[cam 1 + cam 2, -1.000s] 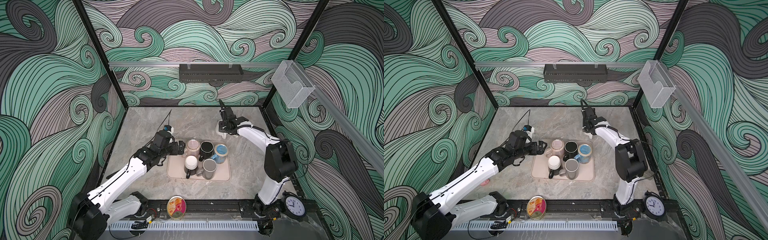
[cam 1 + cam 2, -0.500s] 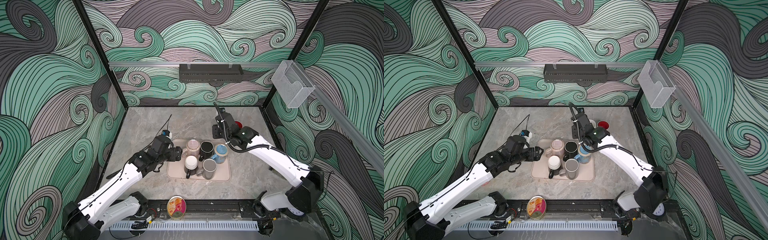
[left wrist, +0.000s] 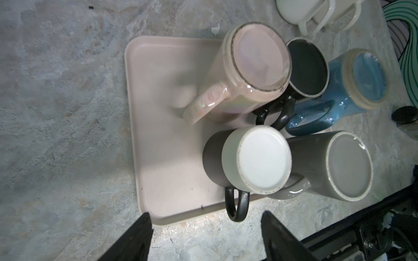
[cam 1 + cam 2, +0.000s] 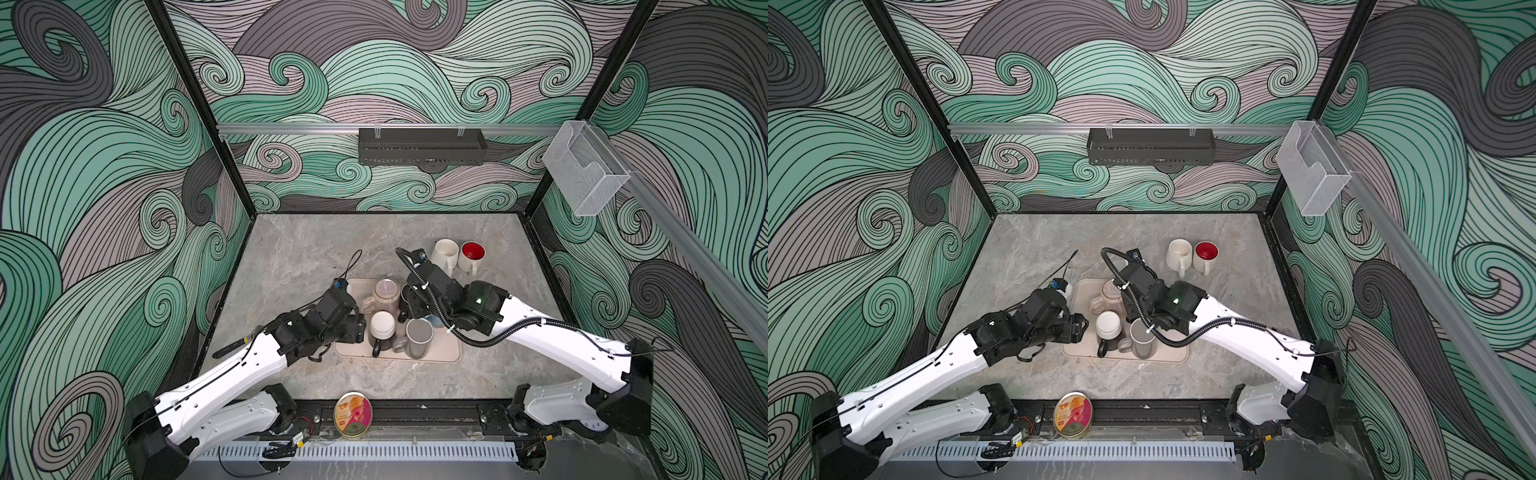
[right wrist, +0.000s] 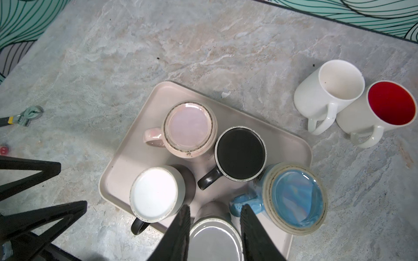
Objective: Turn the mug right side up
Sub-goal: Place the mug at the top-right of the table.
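I'd call this the approach: the left gripper [image 3: 205, 215] gapes empty, the upside-down white-based mug [image 3: 263, 158] just ahead on the tray [image 3: 162, 113]. The right gripper [image 5: 216, 206], partly open, holds nothing. Next: grip its handle.

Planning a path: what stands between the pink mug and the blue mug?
The black mug, bottom up; the right wrist view shows it between pink mug and blue mug.

Light: bright, even | Shadows: soft, on tray [image 3: 162, 146] beside pink mug [image 3: 260, 58] | Glare: glints on glazed handles | Blur: none on its handle, left wrist view
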Robot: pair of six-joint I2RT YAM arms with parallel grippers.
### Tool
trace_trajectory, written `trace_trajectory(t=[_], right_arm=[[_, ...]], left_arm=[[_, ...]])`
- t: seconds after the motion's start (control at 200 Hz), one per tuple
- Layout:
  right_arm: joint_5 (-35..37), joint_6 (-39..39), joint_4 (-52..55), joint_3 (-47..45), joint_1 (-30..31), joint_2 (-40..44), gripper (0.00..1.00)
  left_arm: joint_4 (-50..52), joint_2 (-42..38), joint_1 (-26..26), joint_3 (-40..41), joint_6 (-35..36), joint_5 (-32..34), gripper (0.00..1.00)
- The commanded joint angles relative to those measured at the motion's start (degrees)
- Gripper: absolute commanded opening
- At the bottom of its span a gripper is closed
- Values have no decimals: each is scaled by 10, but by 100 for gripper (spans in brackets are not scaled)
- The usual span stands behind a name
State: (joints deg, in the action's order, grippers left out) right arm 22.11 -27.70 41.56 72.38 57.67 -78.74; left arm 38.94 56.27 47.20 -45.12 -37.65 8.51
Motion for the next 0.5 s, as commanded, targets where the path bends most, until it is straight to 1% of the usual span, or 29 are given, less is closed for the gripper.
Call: trace_trajectory(t=[0.0,0.115,0.265,0.495], right_arm=[[14,-22,12,-19,2,-11,39],[18,-18,-3,-30,1,-17,39],[10,-17,-20,-46,-13,-21,39],[-19,-21,-59,-77,-36,-4,39]], left_arm=[[-34,28,21,12,-36,-5,72],[-69,56,42,21,-47,-5,69],[-77,84,58,12,-50,-1,62],[-89,110,71,9,-52,-6,58]])
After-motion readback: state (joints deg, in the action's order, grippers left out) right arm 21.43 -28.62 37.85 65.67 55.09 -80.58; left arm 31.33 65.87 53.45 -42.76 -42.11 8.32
